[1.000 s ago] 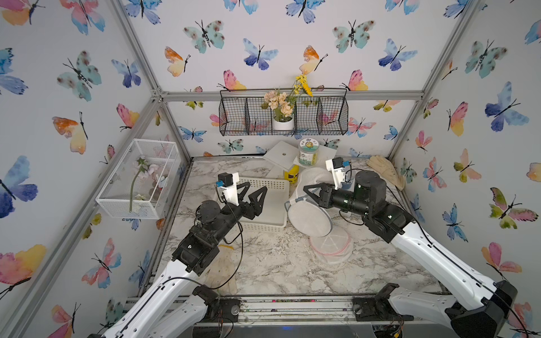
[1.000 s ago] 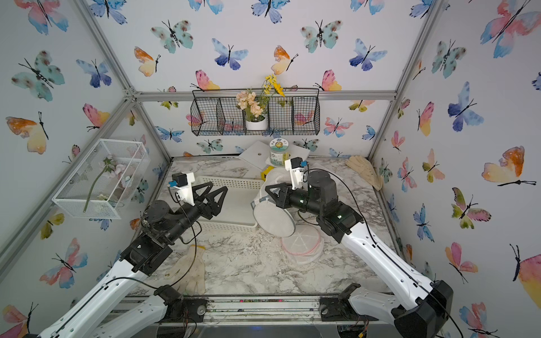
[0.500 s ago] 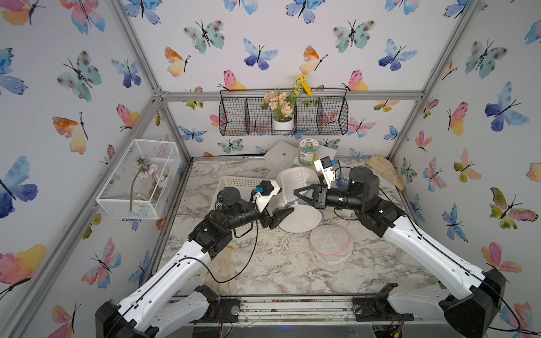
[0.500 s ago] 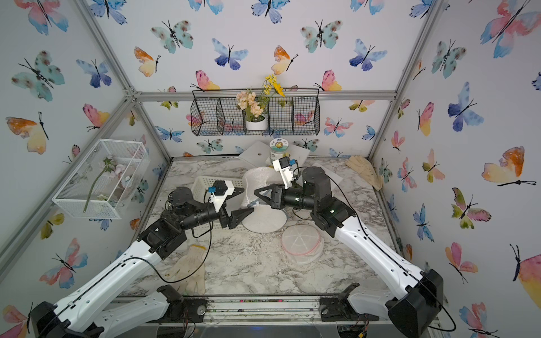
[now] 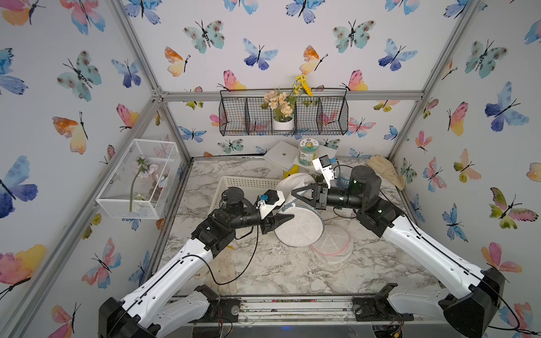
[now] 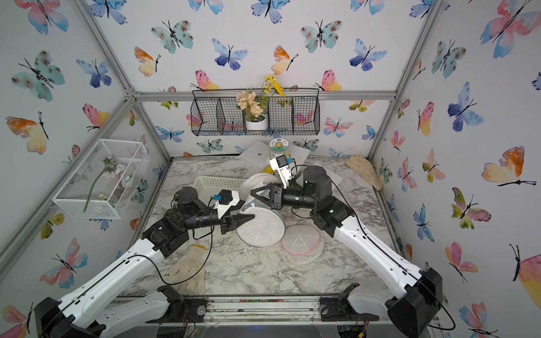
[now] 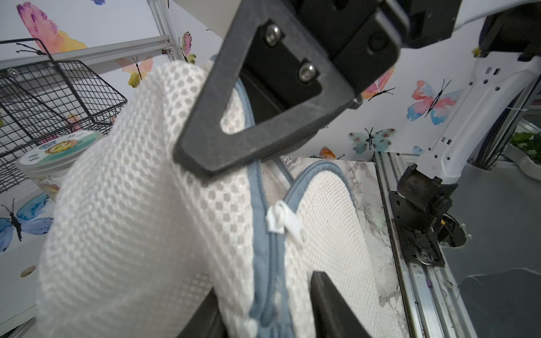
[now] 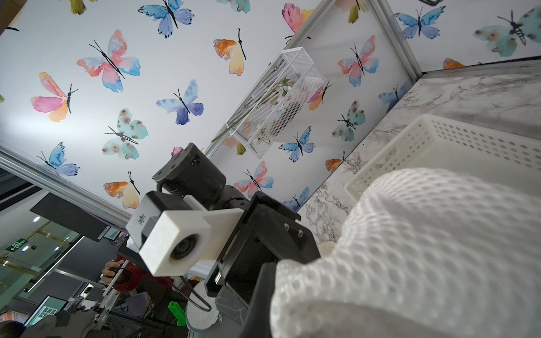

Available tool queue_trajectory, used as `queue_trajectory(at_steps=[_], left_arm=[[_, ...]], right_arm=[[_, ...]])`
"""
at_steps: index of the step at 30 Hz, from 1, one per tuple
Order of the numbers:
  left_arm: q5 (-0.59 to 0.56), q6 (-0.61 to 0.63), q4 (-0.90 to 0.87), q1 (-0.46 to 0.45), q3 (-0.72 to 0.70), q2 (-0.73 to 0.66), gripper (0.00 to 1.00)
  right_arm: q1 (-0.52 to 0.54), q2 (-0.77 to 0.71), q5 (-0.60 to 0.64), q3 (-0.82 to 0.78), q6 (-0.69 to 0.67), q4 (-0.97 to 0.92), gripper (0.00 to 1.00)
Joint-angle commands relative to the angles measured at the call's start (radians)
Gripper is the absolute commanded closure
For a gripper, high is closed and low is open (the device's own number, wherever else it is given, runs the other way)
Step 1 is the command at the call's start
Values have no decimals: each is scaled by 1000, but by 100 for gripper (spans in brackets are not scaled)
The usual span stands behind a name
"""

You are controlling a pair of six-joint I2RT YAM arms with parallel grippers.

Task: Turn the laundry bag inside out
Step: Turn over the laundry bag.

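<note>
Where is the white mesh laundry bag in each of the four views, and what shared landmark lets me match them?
Top view: laundry bag mid-table, beside the pink-rimmed mesh disc.
Top view: laundry bag mid-table too.
Left wrist: fills the foreground, zipper pull showing.
Right wrist: close foreground, before the white basket.
Landmark: marble tabletop, in all four.

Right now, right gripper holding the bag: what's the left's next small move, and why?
Probably close the left gripper on the blue trim. Its jaws straddle that trim beside the zipper pull, apparently not pinched yet, while the right gripper is shut on the bag. A second grip would let the opening spread.
</note>
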Motion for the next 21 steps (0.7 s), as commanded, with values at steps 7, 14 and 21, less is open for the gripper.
queue_trajectory(at_steps=[7,14,21], left_arm=[[106,-37,28,-3,-17,-52,61],[88,-88,68,-2,-39,-67,49],[58,-141,96,-2,-42,-60,54]], right_arm=[[-2,-8,15,7,-43,-10,98],[-2,-23,17,3,-98,-47,98],[0,-24,20,-3,-145,-88,98]])
